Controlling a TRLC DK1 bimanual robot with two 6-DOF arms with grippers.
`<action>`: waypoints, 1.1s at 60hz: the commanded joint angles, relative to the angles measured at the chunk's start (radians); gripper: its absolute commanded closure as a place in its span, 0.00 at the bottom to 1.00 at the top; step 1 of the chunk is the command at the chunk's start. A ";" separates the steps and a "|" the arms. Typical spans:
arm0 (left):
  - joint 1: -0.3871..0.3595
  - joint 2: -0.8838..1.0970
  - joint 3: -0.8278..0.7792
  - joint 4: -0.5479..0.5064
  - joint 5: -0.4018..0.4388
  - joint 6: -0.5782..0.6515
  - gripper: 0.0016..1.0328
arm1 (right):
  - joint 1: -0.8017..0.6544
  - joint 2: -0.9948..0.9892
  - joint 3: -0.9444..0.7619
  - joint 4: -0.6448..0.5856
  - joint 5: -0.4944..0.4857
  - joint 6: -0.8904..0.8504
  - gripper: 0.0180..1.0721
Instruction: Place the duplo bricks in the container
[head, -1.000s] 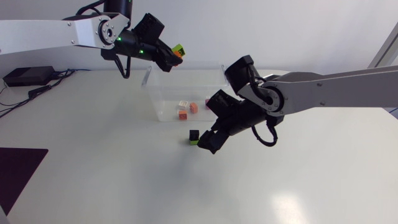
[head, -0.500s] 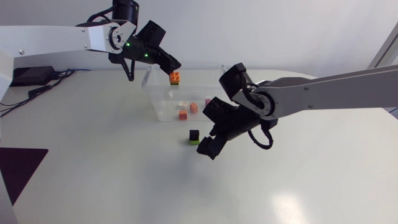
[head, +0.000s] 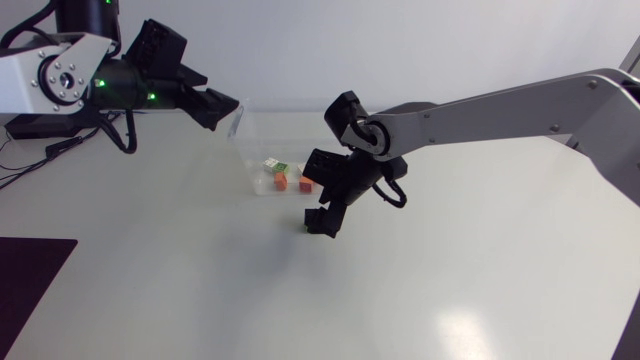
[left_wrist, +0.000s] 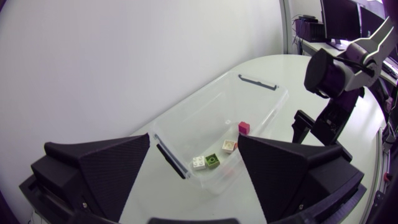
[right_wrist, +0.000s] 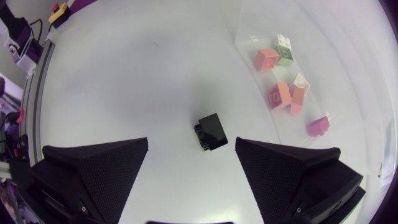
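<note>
A clear plastic container stands at the back middle of the table, with several bricks in it, orange, white and pink among them. A black brick with a green base lies on the table just in front of the container. My right gripper hangs over this brick, open, a finger on either side and not touching it. In the head view the right gripper covers the brick. My left gripper is open and empty, up beside the container's left end.
A dark mat lies at the table's front left corner. A black box with cables sits at the back left under my left arm. The right arm stretches across the back right.
The left gripper opened, dropped its orange and green brick into the container and drew back to the left. The right gripper swung left and down over the black brick.
</note>
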 joint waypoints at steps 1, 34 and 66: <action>0.021 -0.064 -0.086 0.017 0.007 0.028 0.04 | 0.007 0.060 0.050 -0.057 0.014 -0.109 0.04; 0.107 -0.254 -0.299 0.066 0.060 0.058 0.04 | 0.016 0.199 0.255 -0.192 0.081 -0.292 0.04; 0.176 -0.414 -0.545 0.200 0.054 0.008 0.04 | 0.036 0.356 0.429 -0.336 0.109 -0.358 0.12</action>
